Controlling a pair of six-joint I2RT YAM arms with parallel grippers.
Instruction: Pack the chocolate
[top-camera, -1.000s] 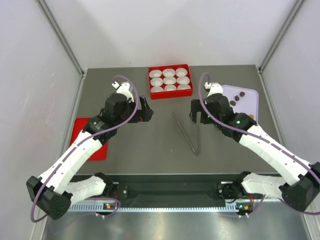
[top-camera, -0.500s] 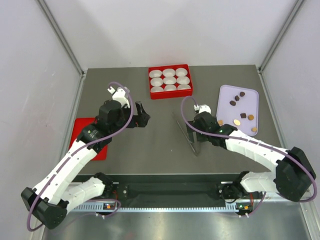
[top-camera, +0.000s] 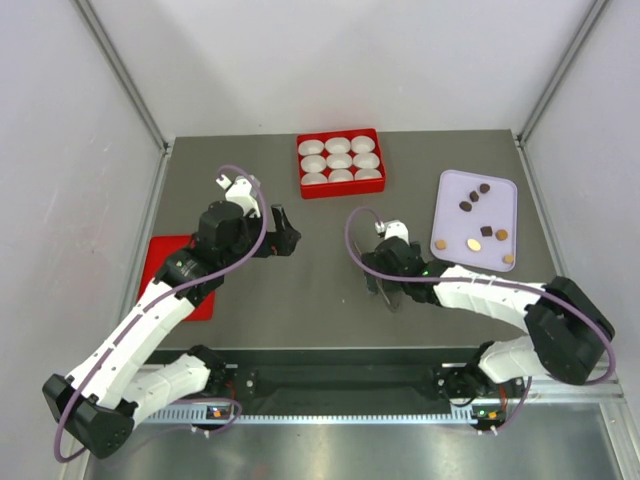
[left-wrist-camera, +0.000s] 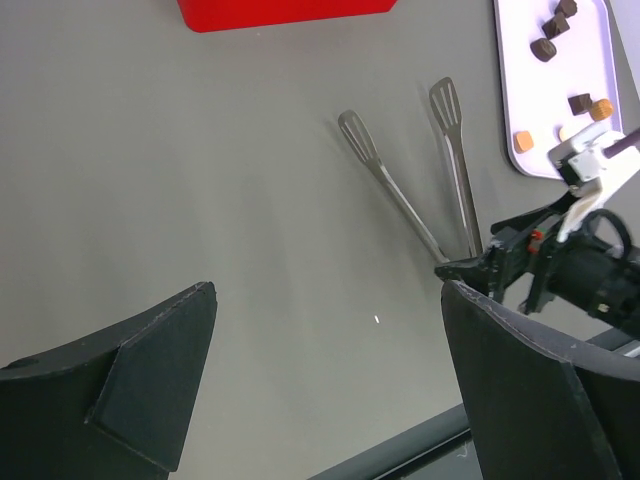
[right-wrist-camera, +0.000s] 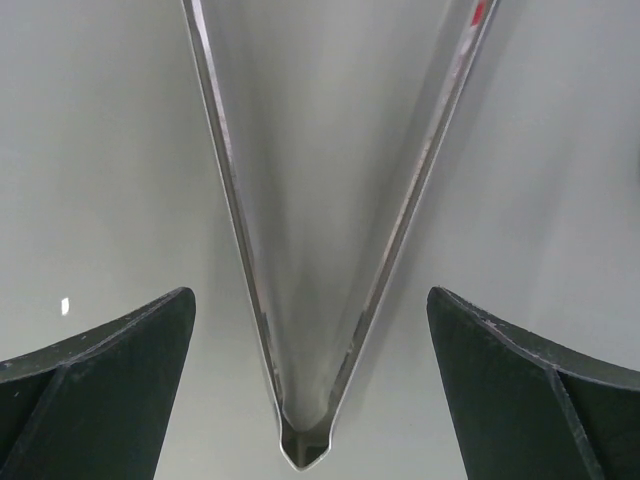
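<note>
Several chocolate pieces (top-camera: 486, 231) scattered on lilac tray (top-camera: 452, 182), right claw (top-camera: 385, 283) spread wide over hinge end of tongs (right-wrist-camera: 300, 448), well apart from tray, left claw (top-camera: 287, 238) gaping, farther from tray, above tabletop (top-camera: 320, 275)

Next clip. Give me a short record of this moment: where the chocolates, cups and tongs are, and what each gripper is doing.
chocolates: dark and tan pieces, loose on the lavender tray, right side
cups: nine white paper ones in the red tray, far centre, all look empty
tongs: flat on the table, spread in a V
left gripper: open, empty, over bare table
right gripper: open, over the tongs' hinge end, fingers either side, not closed on them
progress: nothing packed yet
</note>
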